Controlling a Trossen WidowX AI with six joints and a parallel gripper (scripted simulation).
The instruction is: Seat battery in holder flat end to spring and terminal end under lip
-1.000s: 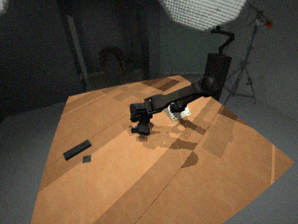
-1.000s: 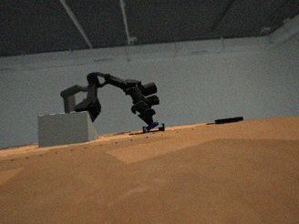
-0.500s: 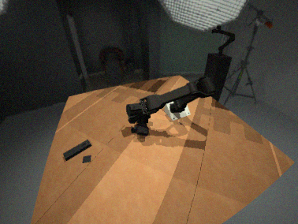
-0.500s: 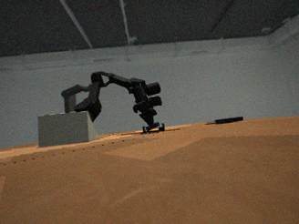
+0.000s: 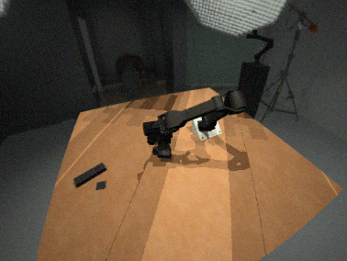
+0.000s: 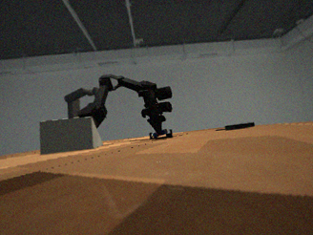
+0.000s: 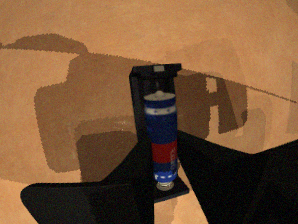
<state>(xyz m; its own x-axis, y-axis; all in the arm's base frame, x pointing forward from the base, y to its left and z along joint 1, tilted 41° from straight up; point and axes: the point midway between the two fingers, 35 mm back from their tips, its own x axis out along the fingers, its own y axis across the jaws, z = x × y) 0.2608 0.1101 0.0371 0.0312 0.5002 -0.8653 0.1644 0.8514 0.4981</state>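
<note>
The battery (image 7: 162, 127), blue with a red band, lies lengthwise over the black holder (image 7: 136, 102) (image 6: 170, 133). Its terminal nub points to the lip (image 7: 156, 70), with a small gap between them in the wrist view. Its flat end is at the spring (image 7: 165, 186), which shows short. The holder's left wall shows; the battery and a finger cover the right side. How deep the battery sits cannot be told. My gripper (image 7: 161, 138) (image 6: 160, 130) is shut on the battery from both sides, pointing down low over the table. In the top view battery and holder are too dark to tell apart.
A long black bar (image 5: 90, 175) (image 6: 239, 126) and a small dark square (image 5: 101, 185) lie on the table, well away from the gripper. A pale block (image 5: 208, 134) (image 6: 67, 135) stands by the arm's base. Arm shadows fall around the holder.
</note>
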